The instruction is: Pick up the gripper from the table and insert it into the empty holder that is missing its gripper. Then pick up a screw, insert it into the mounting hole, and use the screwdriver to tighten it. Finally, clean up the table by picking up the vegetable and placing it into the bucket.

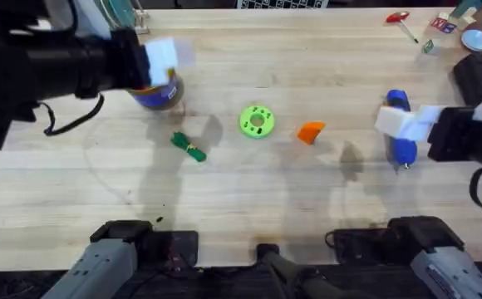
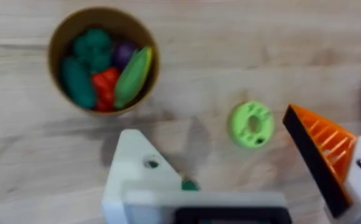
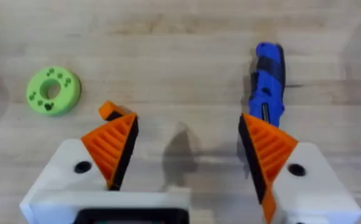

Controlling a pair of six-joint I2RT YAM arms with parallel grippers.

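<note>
The small orange gripper wedge [image 1: 311,131] lies on the table right of centre; its corner [image 3: 110,110] peeks out behind one of my right pads. My left gripper [image 1: 162,58] [image 2: 210,134] hangs open over the yellow bucket [image 1: 159,94] [image 2: 59,34]. One of its fingers is the bare white holder [image 2: 137,171], the other carries an orange tip [image 2: 320,149]. The vegetable [image 1: 189,147] lies below the bucket. My right gripper [image 1: 400,123] [image 3: 188,124] stands open high above the table near the blue screwdriver [image 1: 402,141] [image 3: 269,84], holding nothing.
A bright-green disc with holes [image 1: 257,120] [image 2: 253,124] [image 3: 53,91] sits mid-table. The bucket holds toy produce [image 2: 109,68]. A red-handled tool [image 1: 402,22] and small items lie at the far right corner.
</note>
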